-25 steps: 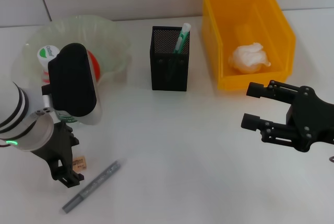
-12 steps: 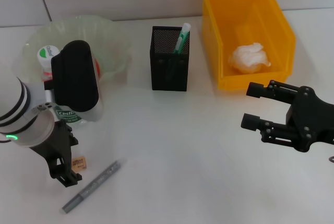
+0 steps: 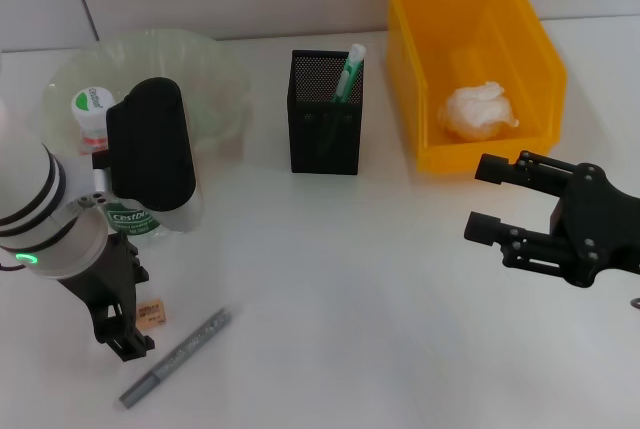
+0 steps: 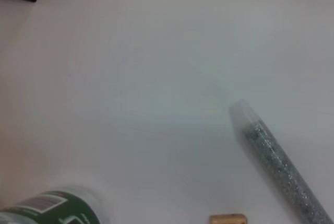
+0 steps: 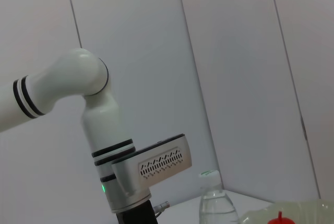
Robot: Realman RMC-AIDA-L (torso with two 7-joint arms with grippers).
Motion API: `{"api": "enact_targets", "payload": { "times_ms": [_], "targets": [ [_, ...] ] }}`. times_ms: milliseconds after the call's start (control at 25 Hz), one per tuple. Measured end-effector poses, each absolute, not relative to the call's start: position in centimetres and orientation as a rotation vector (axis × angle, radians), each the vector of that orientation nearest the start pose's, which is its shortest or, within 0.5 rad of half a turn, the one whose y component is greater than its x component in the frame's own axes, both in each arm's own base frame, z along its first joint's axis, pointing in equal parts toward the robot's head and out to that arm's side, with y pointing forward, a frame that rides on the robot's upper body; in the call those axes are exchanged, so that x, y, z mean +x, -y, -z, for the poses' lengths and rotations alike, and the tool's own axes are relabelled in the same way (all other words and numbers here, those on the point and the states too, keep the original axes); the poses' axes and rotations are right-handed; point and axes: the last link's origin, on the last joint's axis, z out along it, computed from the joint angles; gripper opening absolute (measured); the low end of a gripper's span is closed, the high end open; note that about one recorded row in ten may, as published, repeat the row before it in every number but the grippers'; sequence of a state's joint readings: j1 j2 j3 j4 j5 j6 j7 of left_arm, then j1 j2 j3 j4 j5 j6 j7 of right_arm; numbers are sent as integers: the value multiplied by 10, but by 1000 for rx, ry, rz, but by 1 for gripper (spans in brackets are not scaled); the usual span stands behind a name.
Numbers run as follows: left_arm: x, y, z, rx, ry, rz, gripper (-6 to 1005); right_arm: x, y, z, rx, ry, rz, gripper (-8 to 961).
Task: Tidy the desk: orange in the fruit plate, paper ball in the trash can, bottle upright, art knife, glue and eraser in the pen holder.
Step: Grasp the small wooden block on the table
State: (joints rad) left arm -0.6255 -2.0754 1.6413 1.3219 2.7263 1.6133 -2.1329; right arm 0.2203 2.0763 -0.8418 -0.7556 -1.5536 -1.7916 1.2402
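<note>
The bottle [image 3: 128, 217] stands upright by the fruit plate [image 3: 215, 74], its white cap [image 3: 92, 102] showing behind my left arm. That arm hides the orange in the head view. My left gripper [image 3: 118, 321] hangs over the table just in front of the bottle, beside the small tan eraser [image 3: 150, 311] and a silvery glitter stick [image 3: 178, 357] that looks like the glue. The black pen holder [image 3: 324, 139] holds a green and white tool [image 3: 348, 74]. The paper ball [image 3: 478, 109] lies in the yellow trash can [image 3: 545, 59]. My right gripper [image 3: 485, 199] hovers open and empty in front of it.
The left wrist view shows the bottle's label [image 4: 52, 211], the eraser [image 4: 228, 218] and the glitter stick [image 4: 282, 164] on bare white table. The right wrist view shows my left arm [image 5: 104, 130] and the bottle [image 5: 214, 198] against a grey wall.
My left arm has shifted slightly right, uncovering more of the bottle's label and covering the orange. The right arm has barely moved.
</note>
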Motion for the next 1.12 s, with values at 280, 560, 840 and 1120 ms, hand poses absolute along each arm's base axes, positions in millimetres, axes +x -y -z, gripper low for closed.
{"api": "enact_targets", "payload": {
  "times_ms": [280,560,840,1120],
  "targets": [
    [-186,-333,30,-2824,103,-1035,756,278,-253,-35,-2536,-454,-1127,724],
    [-186,-334,31,-2823,90,-1031,745,278,-253,-35,-2537,-452,-1127,724],
    [-186,-333,33,-2822,88,-1032,734,278,-253,-35,-2539,-453,-1129,724],
    [-191,-334,35,-2825,107,-1064,723,279,-251,-33,-2538,-466,-1138,724]
  ]
}}
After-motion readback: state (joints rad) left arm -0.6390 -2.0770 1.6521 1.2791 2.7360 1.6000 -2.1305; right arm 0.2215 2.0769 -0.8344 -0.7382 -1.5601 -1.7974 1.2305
